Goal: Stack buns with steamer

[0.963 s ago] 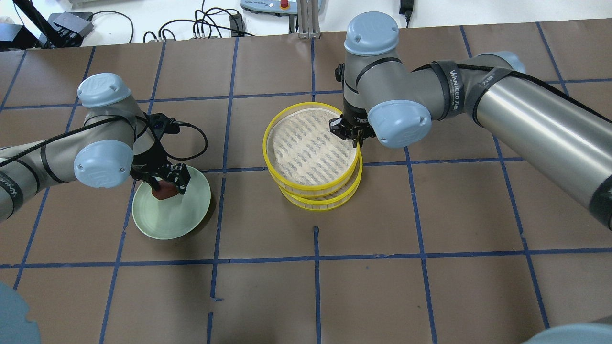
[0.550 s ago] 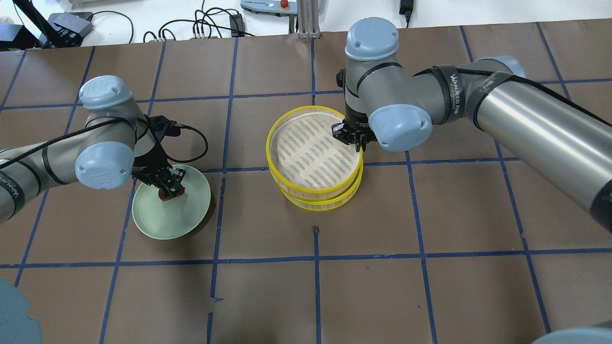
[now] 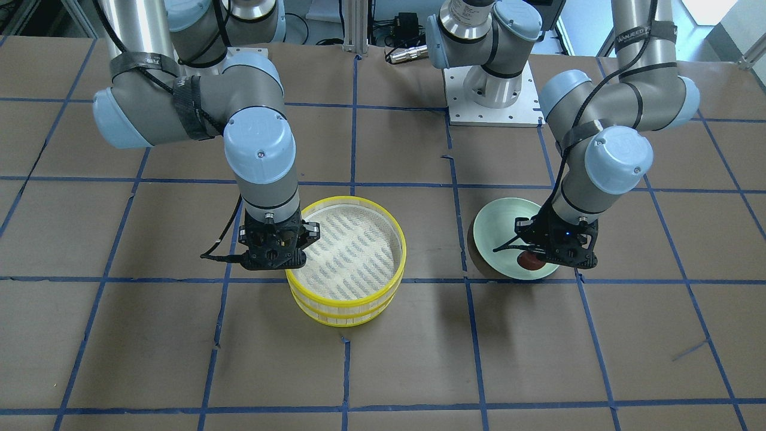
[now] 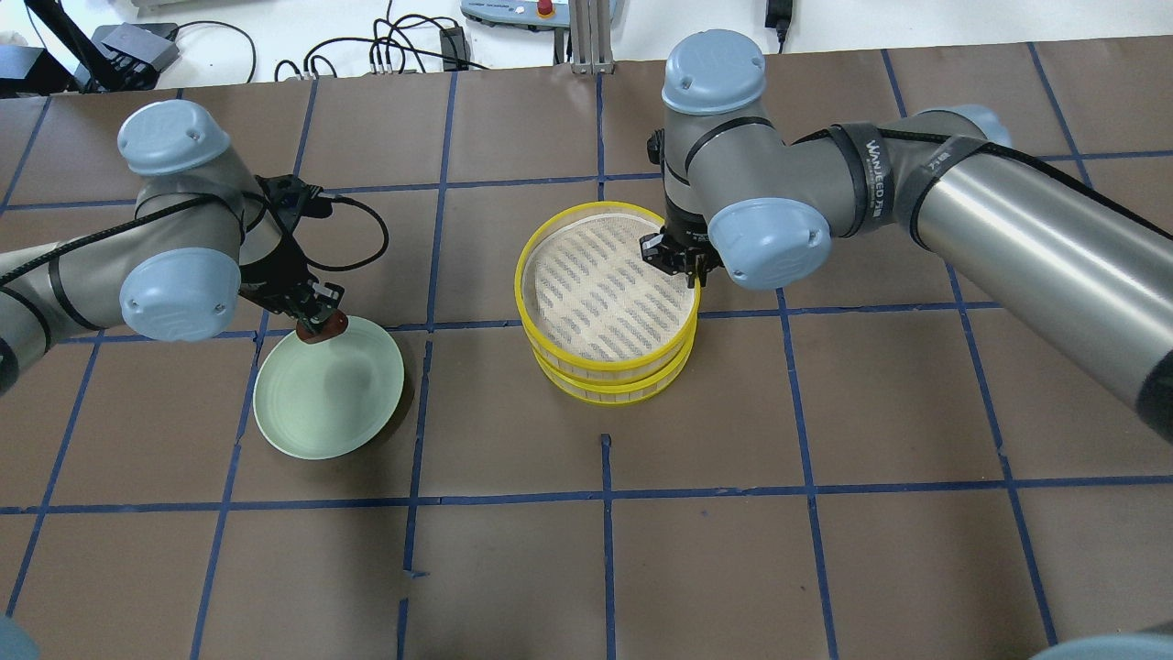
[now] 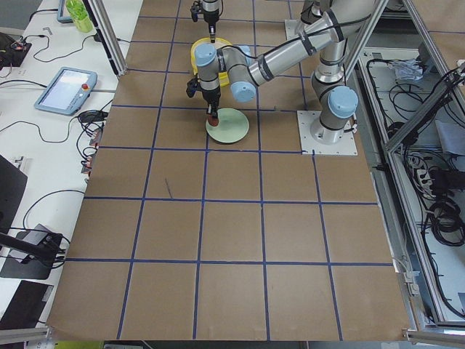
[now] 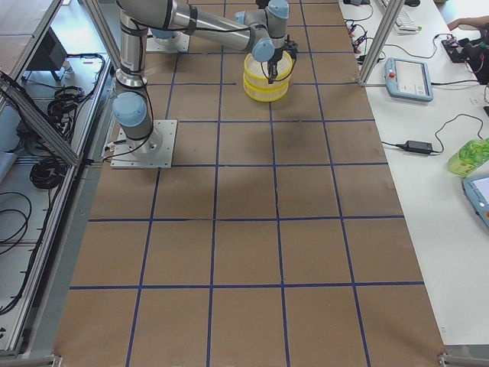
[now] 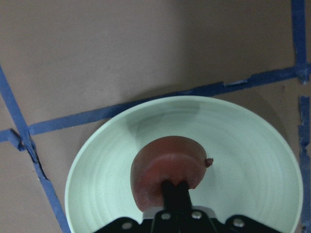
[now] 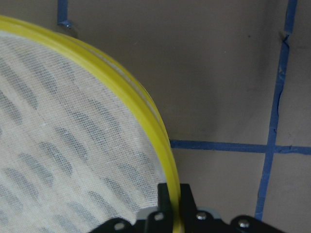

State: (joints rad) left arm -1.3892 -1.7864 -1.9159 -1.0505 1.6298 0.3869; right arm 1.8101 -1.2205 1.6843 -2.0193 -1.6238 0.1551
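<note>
My left gripper [image 4: 316,314] is shut on the dark reddish-brown bun [image 4: 323,327] and holds it above the far edge of the pale green plate [image 4: 321,412]. The left wrist view shows the bun [image 7: 165,162] pinched between the fingers over the plate [image 7: 252,145]. My right gripper [image 4: 683,266] is shut on the right rim of the upper yellow steamer tray [image 4: 605,289], which sits on a second yellow tray [image 4: 609,390]. The right wrist view shows the rim [image 8: 121,82] between the fingers. The upper tray's mesh floor is bare. The white bun is hidden.
The table is brown paper with a blue tape grid. Cables and boxes lie beyond the far edge [image 4: 385,50]. The plate [image 3: 497,233] and the steamer stack [image 3: 347,263] stand about one grid square apart.
My left gripper closed on the brown bun and lifted it off the plate toward its far edge. My right gripper shifted the upper tray rightward, more squarely over the lower one.
</note>
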